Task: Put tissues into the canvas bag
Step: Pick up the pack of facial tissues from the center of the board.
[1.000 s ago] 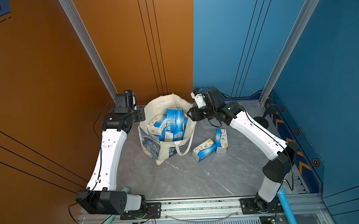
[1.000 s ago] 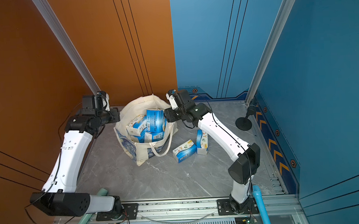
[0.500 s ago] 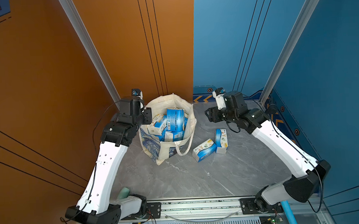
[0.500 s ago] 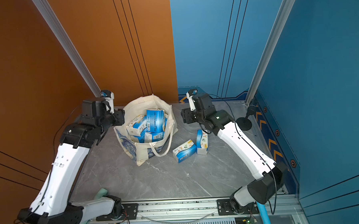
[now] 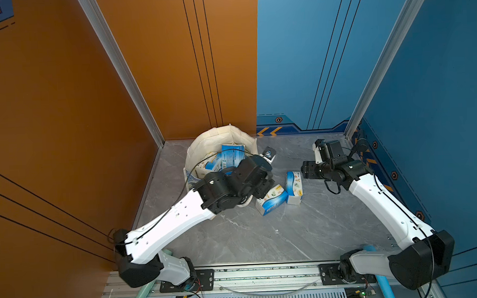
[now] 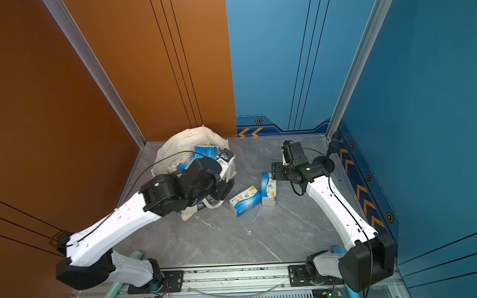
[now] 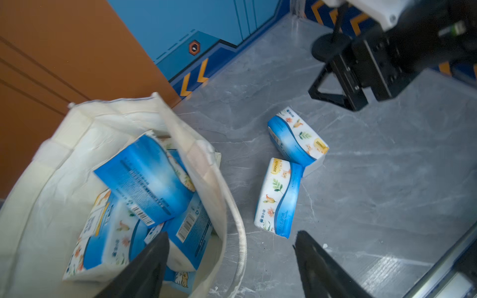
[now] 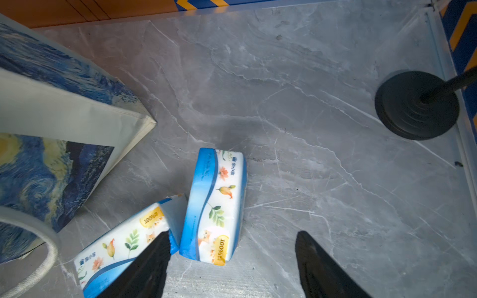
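The canvas bag (image 5: 217,138) (image 6: 176,142) stands open at the back, its cream lining (image 7: 64,160) and blue swirl print (image 8: 51,77) showing. Several tissues packs (image 5: 232,155) (image 7: 144,180) lie inside it. Two more packs lie touching on the floor to its right, both flowered side up. My left gripper (image 5: 262,187) (image 7: 231,233) hangs open and empty over the bag's right rim and loop handle. My right gripper (image 5: 306,171) (image 6: 275,171) (image 8: 233,232) is open and empty, just right of the right-hand pack.
A black round stand base (image 8: 416,105) sits in the far right corner. Orange and blue walls close in the grey marble floor (image 5: 263,237) on three sides. A metal rail (image 5: 264,270) runs along the front edge.
My left arm swung from the bag's far left side across its front to its right rim. My right arm drew back from the bag toward the floor packs. Both jaws opened wider.
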{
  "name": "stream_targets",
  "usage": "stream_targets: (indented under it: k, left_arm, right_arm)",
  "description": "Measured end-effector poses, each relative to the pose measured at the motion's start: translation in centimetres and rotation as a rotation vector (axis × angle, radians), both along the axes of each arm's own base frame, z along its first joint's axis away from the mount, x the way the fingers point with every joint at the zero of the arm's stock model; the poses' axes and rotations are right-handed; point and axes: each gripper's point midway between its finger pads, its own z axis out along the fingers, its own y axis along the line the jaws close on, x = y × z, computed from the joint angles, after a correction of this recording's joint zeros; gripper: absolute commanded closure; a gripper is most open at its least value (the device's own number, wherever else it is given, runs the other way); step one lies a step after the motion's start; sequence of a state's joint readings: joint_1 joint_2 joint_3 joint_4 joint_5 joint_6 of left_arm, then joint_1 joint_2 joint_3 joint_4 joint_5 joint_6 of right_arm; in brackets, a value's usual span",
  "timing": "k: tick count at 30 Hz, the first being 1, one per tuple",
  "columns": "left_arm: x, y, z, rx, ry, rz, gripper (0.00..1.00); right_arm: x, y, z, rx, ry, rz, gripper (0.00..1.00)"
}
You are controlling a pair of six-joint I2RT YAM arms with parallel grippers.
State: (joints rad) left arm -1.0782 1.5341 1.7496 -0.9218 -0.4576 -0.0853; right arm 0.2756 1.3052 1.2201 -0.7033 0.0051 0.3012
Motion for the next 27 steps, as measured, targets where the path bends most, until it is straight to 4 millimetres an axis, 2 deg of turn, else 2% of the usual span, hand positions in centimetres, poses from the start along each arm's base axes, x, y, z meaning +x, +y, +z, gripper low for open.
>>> stream_targets:
  k: [2,5,7,10,13,19,24,27]
  left_arm:
    - [-0.2,-3.0,-3.3,0.085,0.074,-0.066,0.09]
    - [-0.5,-5.9,-7.8,0.183,0.177,-0.137,0.04]
    - [-0.6,-6.8,-10.3,0.234,0.243,-0.167,0.02]
    - [0.1,-7.0,-13.2,0.282,0.339,-0.172,0.01]
    - [1.5,-6.3,-14.9,0.301,0.41,-0.144,0.0]
    - [3.8,-4.9,-17.0,0.338,0.486,-0.084,0.0]
    - [3.4,-4.5,-18.7,0.377,0.548,-0.082,0.01]
    - [3.1,-4.3,-19.0,0.384,0.567,-0.086,0.01]
  right_arm:
    - [-0.1,-0.7,-0.7,0.01,0.018,-0.021,0.21]
    - [-0.4,-1.0,-1.5,0.029,0.041,-0.031,0.21]
    - [-0.6,-1.0,-1.8,0.041,0.048,-0.026,0.21]
    - [-0.9,-1.1,-1.5,0.057,0.04,-0.025,0.21]
    - [-1.1,-1.4,-0.8,0.073,0.018,-0.029,0.21]
    - [-1.1,-1.8,-0.1,0.097,-0.006,-0.034,0.21]
    - [-1.0,-1.9,-0.2,0.108,-0.007,-0.036,0.21]
    - [-1.0,-1.9,-0.3,0.115,-0.002,-0.034,0.21]
